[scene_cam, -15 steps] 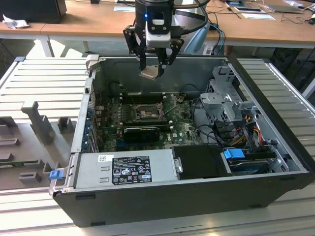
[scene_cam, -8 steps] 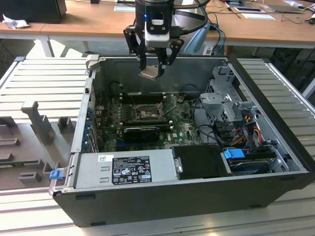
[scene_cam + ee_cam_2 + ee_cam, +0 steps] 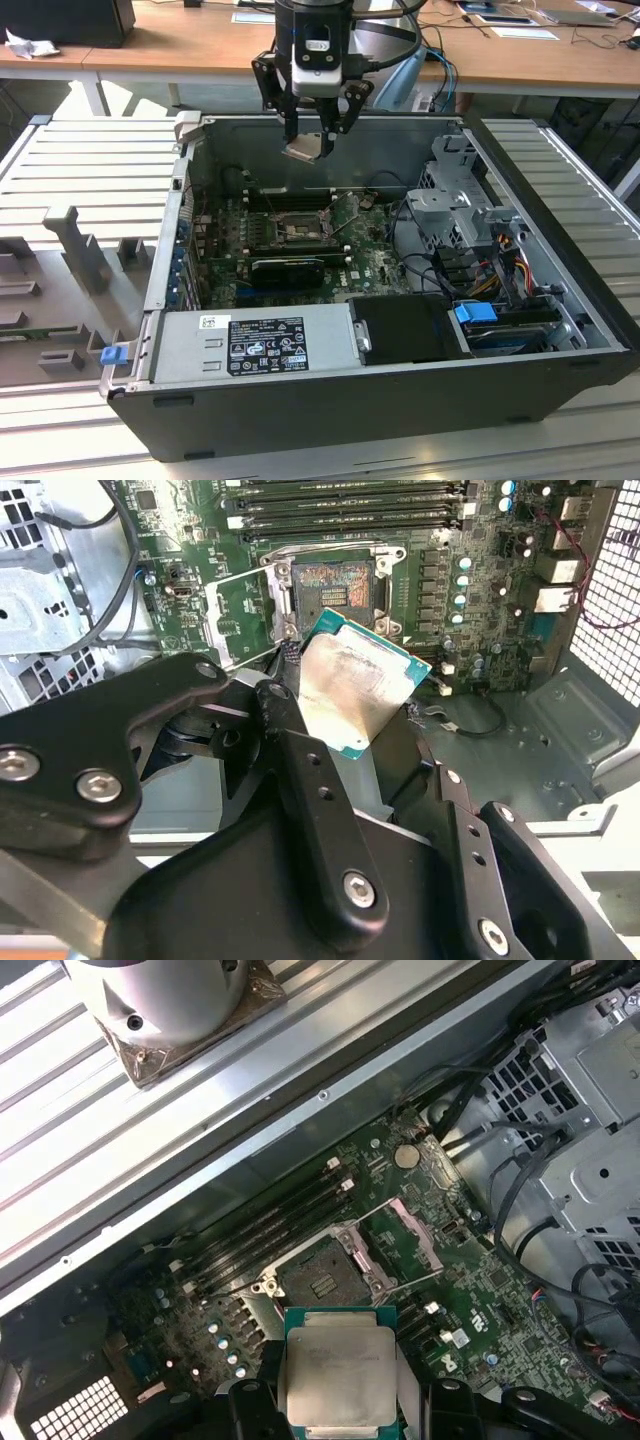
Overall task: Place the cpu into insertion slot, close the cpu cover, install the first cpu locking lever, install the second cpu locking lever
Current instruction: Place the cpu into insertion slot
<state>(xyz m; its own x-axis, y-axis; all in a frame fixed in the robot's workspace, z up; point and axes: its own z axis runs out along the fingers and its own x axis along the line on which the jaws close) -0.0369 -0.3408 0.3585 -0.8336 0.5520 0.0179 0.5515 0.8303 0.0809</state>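
Observation:
My gripper (image 3: pixel 312 138) hangs above the open computer case, shut on the cpu (image 3: pixel 308 149), a flat silvery-grey square chip with a green edge. In both wrist views the cpu (image 3: pixel 355 695) (image 3: pixel 340 1372) is clamped by its sides between the black fingers (image 3: pixel 292 742), well above the board. The insertion slot (image 3: pixel 291 232) (image 3: pixel 333 588) (image 3: pixel 320 1278) is a dark square socket with a metal rim on the green board, bare and uncovered. The cpu cover (image 3: pixel 238 615) (image 3: pixel 412 1232), a thin metal frame, is swung open beside the slot.
Long black memory slots (image 3: pixel 345 502) (image 3: pixel 265 1225) run beside the socket. A black card (image 3: pixel 287 268), a grey power supply (image 3: pixel 255 345), a drive cage (image 3: pixel 455 205) and loose cables (image 3: pixel 520 1190) crowd the case. Case walls (image 3: pixel 170 230) ring the board.

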